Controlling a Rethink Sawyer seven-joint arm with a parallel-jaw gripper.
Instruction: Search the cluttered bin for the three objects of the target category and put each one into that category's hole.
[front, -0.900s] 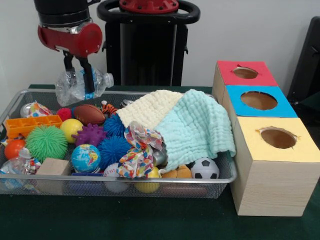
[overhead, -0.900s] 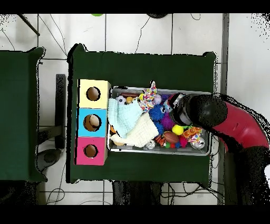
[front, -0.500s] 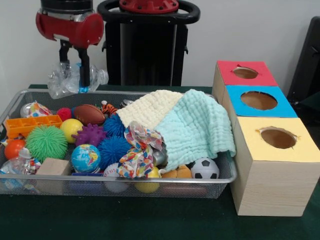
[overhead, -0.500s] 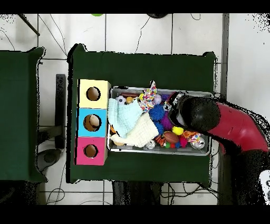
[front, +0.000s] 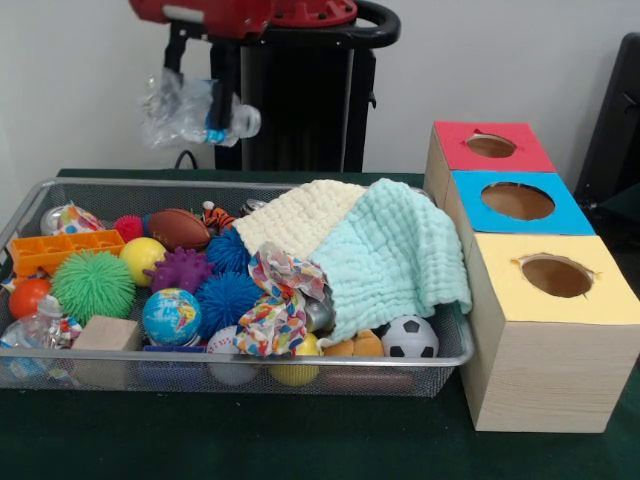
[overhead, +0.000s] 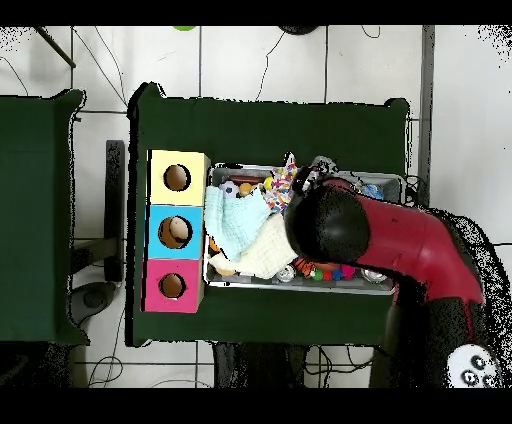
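Note:
My gripper (front: 200, 118) hangs high over the front half of the wire bin (front: 100, 183), shut on a crushed clear plastic bottle (front: 185, 108) with a blue cap end. The bottle is well clear of the bin's contents. A second small clear bottle (front: 40, 322) lies at the bin's front left corner. To the right stand three boxes with round holes in their tops: red (front: 530, 152), blue (front: 562, 214) and yellow (front: 612, 298). In the overhead view the red arm (overhead: 335, 232) covers the middle of the bin and hides the gripper and bottle.
The bin holds spiky balls, a globe ball (front: 171, 316), a small football (front: 178, 228), a soccer ball (front: 410, 338), an orange tray (front: 62, 250), a wooden block (front: 104, 334), patterned cloth (front: 278, 300) and cream and mint cloths (front: 390, 255) draped over its right end.
The gripper has risen and swung right, carrying the crushed bottle with it. In the overhead view the arm now covers the bin's middle.

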